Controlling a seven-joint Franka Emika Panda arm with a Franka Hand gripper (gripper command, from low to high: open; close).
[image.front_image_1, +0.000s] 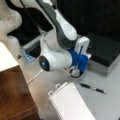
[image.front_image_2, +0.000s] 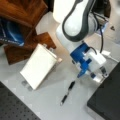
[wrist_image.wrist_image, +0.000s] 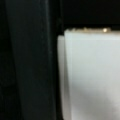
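Hanging low over the grey tabletop (image.front_image_2: 52, 100), the gripper (image.front_image_2: 98, 75) sits at the end of the blue wrist mount (image.front_image_2: 81, 58) in both front views; its jaws stand apart. Nearest to it stands a black-topped box, then comes a black pen (image.front_image_2: 67, 92), flat on the tabletop and apart from the gripper. Farther off lies a white spiral notebook (image.front_image_2: 37, 66). Beyond that stands a brown wooden block (image.front_image_2: 25, 47).
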